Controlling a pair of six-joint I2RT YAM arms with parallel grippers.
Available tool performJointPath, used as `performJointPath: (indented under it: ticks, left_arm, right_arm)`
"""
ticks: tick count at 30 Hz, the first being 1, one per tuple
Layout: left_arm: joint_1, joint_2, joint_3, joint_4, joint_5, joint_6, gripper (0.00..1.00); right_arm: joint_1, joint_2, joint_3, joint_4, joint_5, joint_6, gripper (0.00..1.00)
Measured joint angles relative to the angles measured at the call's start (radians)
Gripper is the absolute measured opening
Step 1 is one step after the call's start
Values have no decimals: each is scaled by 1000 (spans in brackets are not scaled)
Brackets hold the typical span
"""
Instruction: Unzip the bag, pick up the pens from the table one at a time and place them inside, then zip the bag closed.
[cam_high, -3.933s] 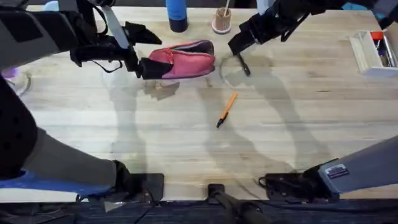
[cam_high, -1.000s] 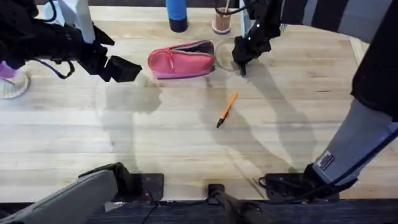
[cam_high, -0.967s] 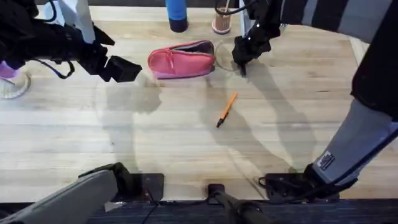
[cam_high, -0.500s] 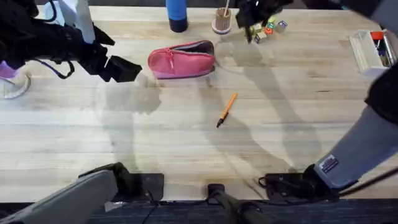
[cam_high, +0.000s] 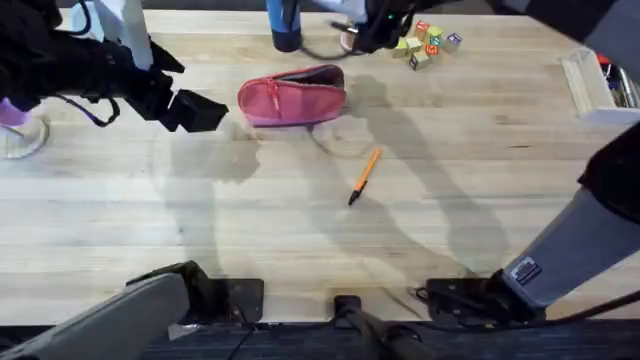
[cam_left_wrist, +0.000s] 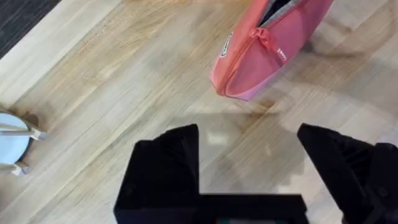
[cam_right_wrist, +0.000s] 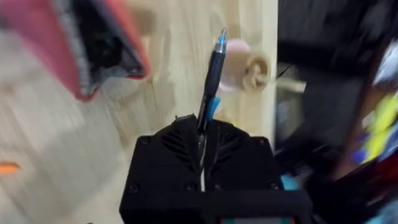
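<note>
Beyond the bag (cam_high: 292, 96), right end effector (cam_right_wrist: 203, 144) grips black pen (cam_right_wrist: 211, 74).

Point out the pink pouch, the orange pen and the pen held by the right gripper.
pink pouch (cam_high: 291, 96): overhead view, middle of its side panel.
orange pen (cam_high: 366, 172): overhead view, mid-barrel, lying on the table.
black pen (cam_right_wrist: 211, 78): right wrist view, barrel above the closed fingers.

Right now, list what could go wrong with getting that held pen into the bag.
1. The right pincer grips the black pen low, leaving most of it sticking out, so it may pivot or slip.
2. The left pincer is open, clear of the bag, so the unheld bag might slide when the pen pushes in.
</note>
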Motion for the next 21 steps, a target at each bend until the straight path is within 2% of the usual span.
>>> performJointPath:
  ticks: [5,11,12,21]
  left_arm:
    - [0,0,0,0,0,0,993]
    - [0,0,0,0,0,0,993]
    - [0,0,0,0,0,0,993]
    - [0,0,0,0,0,0,993]
  right_arm:
    - [36,0,0,0,1,-225,32]
    - [67,0,0,-16,-12,-362,32]
    - [80,0,0,-28,-57,-397,32]
    - [85,0,-15,-27,-173,-426,32]
